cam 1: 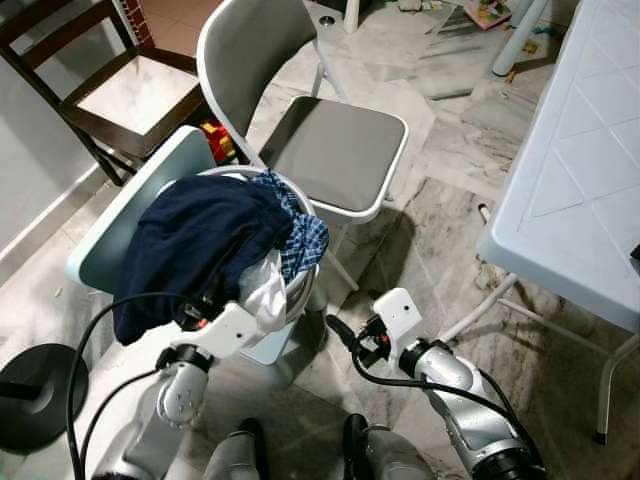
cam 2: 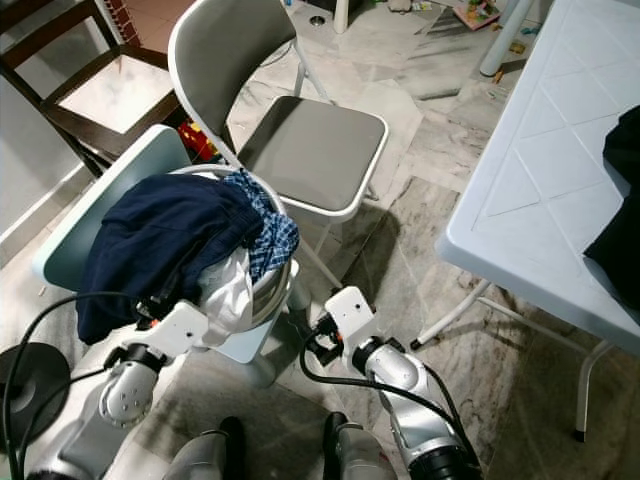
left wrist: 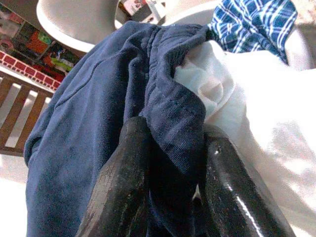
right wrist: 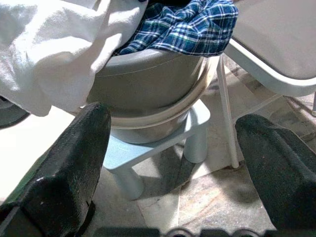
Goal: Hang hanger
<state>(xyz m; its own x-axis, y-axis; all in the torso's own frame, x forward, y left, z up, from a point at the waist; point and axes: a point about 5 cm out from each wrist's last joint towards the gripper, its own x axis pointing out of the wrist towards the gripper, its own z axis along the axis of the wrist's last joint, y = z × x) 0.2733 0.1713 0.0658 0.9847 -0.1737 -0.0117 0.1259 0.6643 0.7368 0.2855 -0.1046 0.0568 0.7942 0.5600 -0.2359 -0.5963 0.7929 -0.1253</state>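
Left end effector (left wrist: 170, 185) clamped on dark navy ribbed-hem garment (cam 1: 195, 245); right end effector (right wrist: 173, 163) spread wide.

Below me lies grey-veined marble floor (cam 1: 440, 170), daylit. A white folding chair (cam 1: 330, 150) with grey seat stands ahead of me — a dark wooden chair (cam 1: 95, 95) beside it, against the pale wall (cam 1: 30, 170). A white plastic table (cam 1: 580, 190) flanks my right; a black round base (cam 1: 30, 395) sits by my left.
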